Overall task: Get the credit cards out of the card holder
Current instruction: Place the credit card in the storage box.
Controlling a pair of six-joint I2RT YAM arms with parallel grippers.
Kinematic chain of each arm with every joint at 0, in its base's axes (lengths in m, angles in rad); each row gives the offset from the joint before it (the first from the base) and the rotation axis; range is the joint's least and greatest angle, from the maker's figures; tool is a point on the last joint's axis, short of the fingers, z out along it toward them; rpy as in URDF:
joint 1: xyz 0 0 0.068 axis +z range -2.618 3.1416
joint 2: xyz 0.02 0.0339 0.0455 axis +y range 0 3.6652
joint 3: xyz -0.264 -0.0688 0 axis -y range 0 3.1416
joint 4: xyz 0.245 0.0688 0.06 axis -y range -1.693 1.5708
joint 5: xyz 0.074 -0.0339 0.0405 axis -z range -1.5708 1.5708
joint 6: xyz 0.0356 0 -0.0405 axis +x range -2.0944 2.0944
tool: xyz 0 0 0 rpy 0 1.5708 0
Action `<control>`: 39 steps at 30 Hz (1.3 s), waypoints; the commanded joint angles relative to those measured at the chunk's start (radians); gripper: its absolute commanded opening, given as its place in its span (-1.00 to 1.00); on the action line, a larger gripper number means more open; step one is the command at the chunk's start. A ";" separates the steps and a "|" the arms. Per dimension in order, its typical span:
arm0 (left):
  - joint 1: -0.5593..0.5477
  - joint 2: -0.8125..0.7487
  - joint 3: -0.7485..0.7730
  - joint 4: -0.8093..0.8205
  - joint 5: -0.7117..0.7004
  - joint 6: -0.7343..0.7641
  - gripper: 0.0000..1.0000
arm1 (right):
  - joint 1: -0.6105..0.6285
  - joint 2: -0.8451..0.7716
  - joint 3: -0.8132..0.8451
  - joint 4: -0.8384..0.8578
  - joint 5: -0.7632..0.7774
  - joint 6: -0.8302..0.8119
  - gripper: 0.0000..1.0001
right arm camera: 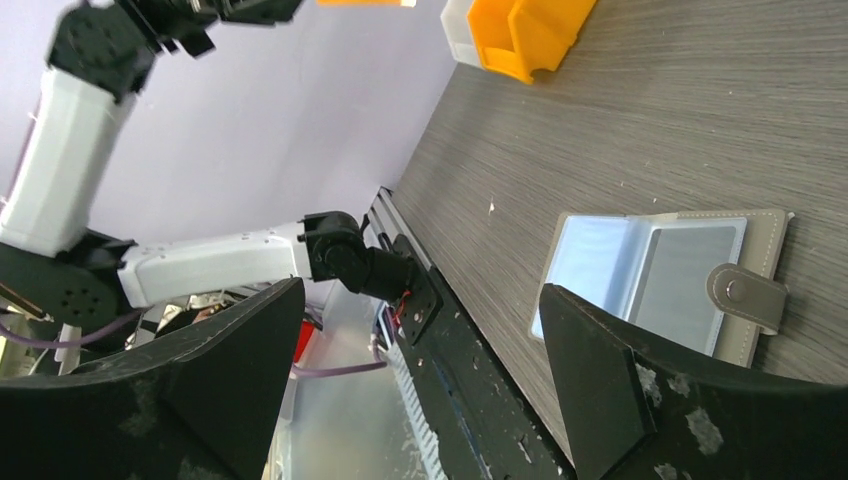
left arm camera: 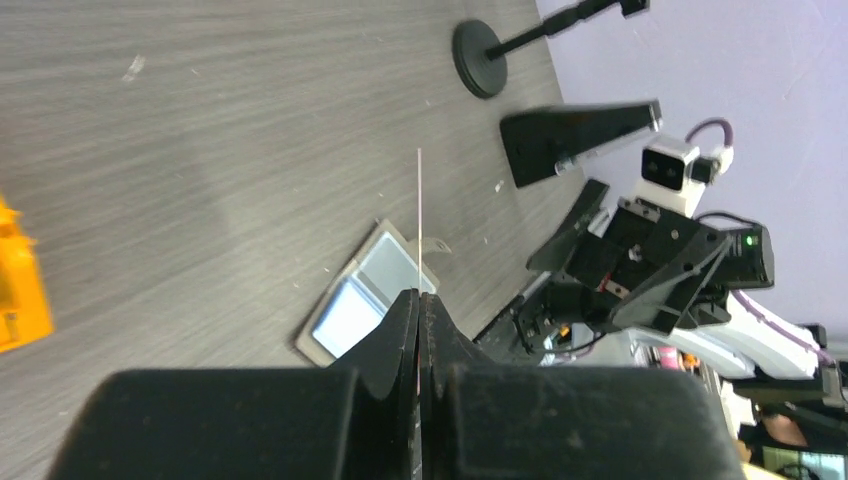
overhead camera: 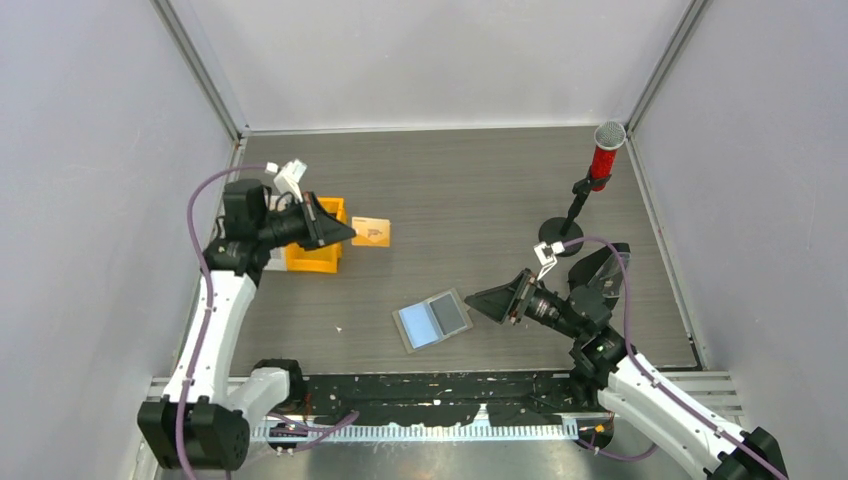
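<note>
Credit cards: I see two. A blue card [overhead camera: 418, 326] sits in the left pocket of the card holder [overhead camera: 453, 312]. An orange card [overhead camera: 372, 232] is up in the air, out of the holder.
Card holder: it lies open and flat on the table [overhead camera: 480, 190], near the front edge and about in the middle. The right pocket looks grey and I can't tell if a card is in it. A little snap tab [right arm camera: 745, 292] sticks out on one side.
Left gripper [overhead camera: 350, 232]: its fingers are pressed together on the orange card. From its own camera the card shows only as a thin line. It hangs just beside the orange bin [overhead camera: 312, 258], well apart from the holder.
Right gripper [overhead camera: 474, 297]: its fingers are spread wide with nothing between them. It hovers well above the table, just beside the right side of the holder. It does not touch it.
How the blue card will feel: I think it is very light, thin, smooth and a bit bendy. It could slip out of a weak pinch.
Where to grab: I would pinch the card's open edge, where it peeks out of the pocket, and slide it out flat.
What could go wrong: the holder looks light too. It may slide or lift along with the card, so it may need holding down.
How far along: one card looks out, and at least one is left inside.
</note>
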State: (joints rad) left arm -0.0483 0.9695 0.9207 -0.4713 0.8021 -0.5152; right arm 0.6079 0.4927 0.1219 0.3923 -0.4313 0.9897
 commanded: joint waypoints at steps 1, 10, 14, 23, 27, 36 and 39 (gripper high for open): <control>0.141 0.111 0.167 -0.294 0.101 0.252 -1.00 | 0.001 0.007 0.070 -0.036 -0.050 -0.051 0.91; 0.263 0.278 0.393 -0.512 -0.057 0.447 -1.00 | 0.001 -0.011 0.091 -0.151 -0.068 -0.104 0.91; 0.282 0.336 0.441 -0.506 -0.102 0.496 -1.00 | 0.001 -0.004 0.119 -0.260 -0.073 -0.148 0.91; 0.316 0.557 0.581 -0.539 -0.146 0.597 -1.00 | 0.001 0.008 0.216 -0.551 -0.037 -0.292 0.91; 0.326 0.638 0.679 -0.565 -0.166 0.645 -1.00 | 0.001 0.053 0.270 -0.605 0.017 -0.325 0.91; 0.351 0.826 0.871 -0.763 -0.328 0.771 -1.00 | 0.001 0.223 0.365 -0.631 0.030 -0.379 0.91; 0.371 0.840 0.891 -0.763 -0.320 0.784 -1.00 | 0.001 0.268 0.388 -0.628 0.037 -0.396 0.91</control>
State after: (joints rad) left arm 0.2924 1.8004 1.7596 -1.1576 0.5064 0.2123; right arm 0.6079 0.7227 0.4446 -0.2371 -0.4152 0.6430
